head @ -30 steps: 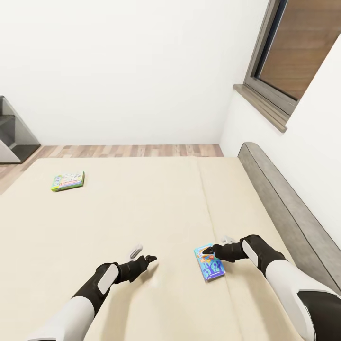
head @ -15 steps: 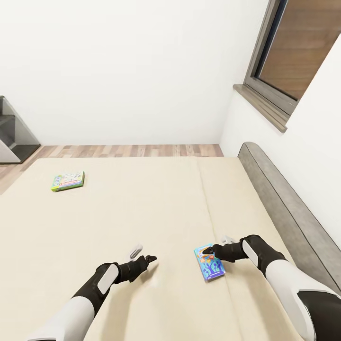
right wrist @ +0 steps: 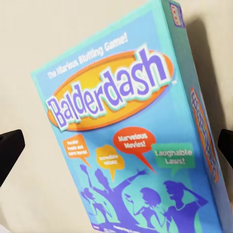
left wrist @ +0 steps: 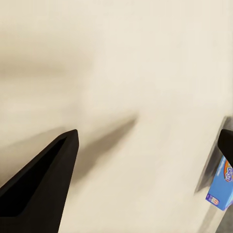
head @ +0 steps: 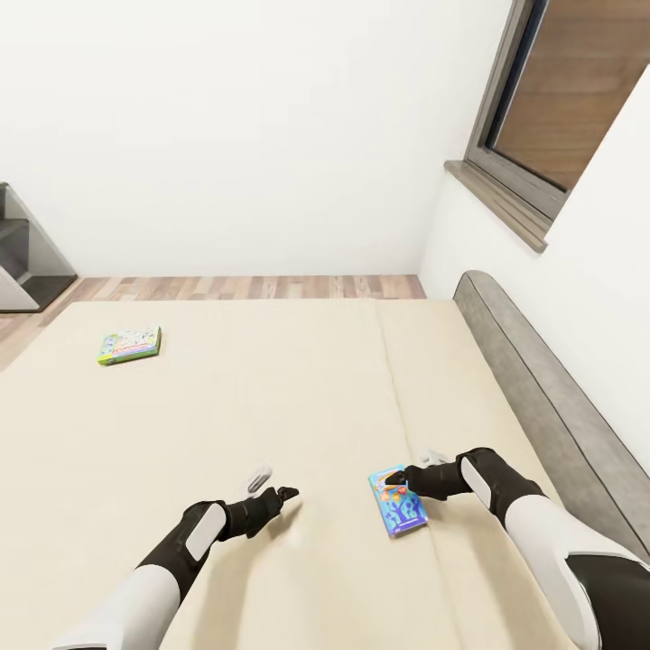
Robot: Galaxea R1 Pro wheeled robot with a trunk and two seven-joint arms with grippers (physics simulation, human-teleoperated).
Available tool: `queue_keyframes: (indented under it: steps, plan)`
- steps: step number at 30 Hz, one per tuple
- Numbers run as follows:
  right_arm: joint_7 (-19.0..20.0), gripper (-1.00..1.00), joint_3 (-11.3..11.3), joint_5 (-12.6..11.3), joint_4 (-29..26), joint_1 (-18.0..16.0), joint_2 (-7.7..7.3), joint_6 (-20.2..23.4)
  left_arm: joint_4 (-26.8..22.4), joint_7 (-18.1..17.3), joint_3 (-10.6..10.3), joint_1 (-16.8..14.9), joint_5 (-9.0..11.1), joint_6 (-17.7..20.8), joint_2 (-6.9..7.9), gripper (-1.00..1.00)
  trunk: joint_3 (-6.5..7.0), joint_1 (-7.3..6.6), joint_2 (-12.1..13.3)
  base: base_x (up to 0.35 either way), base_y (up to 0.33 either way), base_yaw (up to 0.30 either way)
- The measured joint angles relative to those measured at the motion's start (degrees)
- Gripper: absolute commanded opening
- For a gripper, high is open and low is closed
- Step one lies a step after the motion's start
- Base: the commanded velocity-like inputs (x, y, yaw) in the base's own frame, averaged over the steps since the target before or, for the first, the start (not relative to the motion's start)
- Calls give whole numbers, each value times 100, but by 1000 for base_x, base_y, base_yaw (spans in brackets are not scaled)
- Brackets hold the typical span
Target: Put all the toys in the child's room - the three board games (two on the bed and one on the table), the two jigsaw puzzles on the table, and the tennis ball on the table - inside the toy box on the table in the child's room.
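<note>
On the cream mattress of the bed (head: 298, 397) lies a small blue board game (head: 397, 502), the box printed "Balderdash" (right wrist: 131, 131). My right gripper (head: 413, 476) is open right over it, with one fingertip at each side of the box (right wrist: 116, 141) and a gap on one side. Far off at the mattress's left lies a green-and-white board game (head: 130, 345). My left gripper (head: 273, 486) hovers open over bare mattress, nothing between its fingers (left wrist: 148, 138); the blue box (left wrist: 221, 187) shows beyond it. The toy box, table, puzzles and ball are out of view.
A grey padded bed rail (head: 542, 379) runs along the right, against a white wall with a dark-framed window (head: 542, 117). Wood plank floor (head: 253, 287) lies beyond the bed. A dark grey stepped unit (head: 25, 253) stands at the far left.
The blue box has slid very slightly leftward under my right gripper. Both arms and the camera stay where they were.
</note>
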Motion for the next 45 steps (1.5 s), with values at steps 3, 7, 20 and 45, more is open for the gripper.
queue_keyframes:
  steps: [3,7,20,45]
  plan:
    - [2,100,0,1,-1,0,-5,1,0,1,0,0,1,0,0,100,0,0,0,0,0,0]
    - [3,100,0,1,-2,0,-9,1,0,1,0,0,-2,0,0,100,0,0,0,0,0,0]
    - [4,100,0,0,-2,0,-13,2,0,2,1,0,-9,-2,1,100,0,0,0,0,0,0]
    - [-9,100,-1,9,-2,0,-3,2,0,1,1,0,-2,-2,5,100,0,0,0,0,0,45]
